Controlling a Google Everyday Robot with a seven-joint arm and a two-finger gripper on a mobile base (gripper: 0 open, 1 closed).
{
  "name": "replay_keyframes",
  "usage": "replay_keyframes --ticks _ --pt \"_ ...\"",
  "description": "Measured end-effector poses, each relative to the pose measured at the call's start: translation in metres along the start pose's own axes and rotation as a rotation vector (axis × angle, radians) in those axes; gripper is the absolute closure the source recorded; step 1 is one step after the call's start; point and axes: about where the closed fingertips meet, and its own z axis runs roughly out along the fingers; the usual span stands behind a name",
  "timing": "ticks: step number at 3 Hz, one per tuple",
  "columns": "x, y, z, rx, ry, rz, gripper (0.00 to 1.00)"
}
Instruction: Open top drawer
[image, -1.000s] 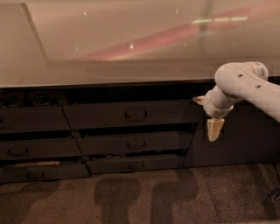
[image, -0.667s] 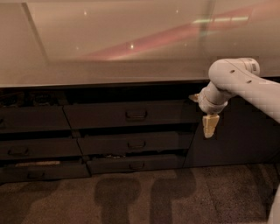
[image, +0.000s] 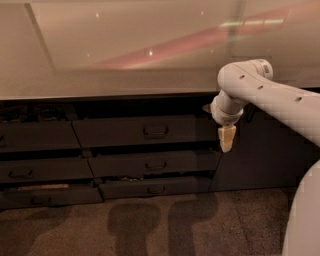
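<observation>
The top drawer (image: 115, 132) is a wide dark grey front just under the countertop, with a small loop handle (image: 155, 131) at its centre. My gripper (image: 226, 139) hangs from the white arm (image: 260, 90) and points down. It is just past the drawer's right end, level with the lower half of the front. It is well to the right of the handle and holds nothing.
A pale glossy countertop (image: 125, 75) overhangs the drawers. Two shallower dark drawers (image: 156, 165) sit below the top one, and more drawers (image: 35, 136) stand to the left. A dark cabinet door (image: 260, 155) lies behind the gripper. Brown carpet (image: 200, 225) covers the floor.
The arm has swung left, carrying the gripper from in front of the cabinet door toward the right end of the top drawer. The drawers have not moved.
</observation>
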Motion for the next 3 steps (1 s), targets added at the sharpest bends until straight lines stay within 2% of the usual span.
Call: replay_keyframes --ticks 1,2,3 --pt "-0.001 -0.001 0.009 -0.006 0.006 -0.024 0.0" --pt "0.006 0.001 0.031 -0.038 0.006 -0.026 0.0" --pt "0.005 0.001 0.03 -0.037 0.006 -0.028 0.0"
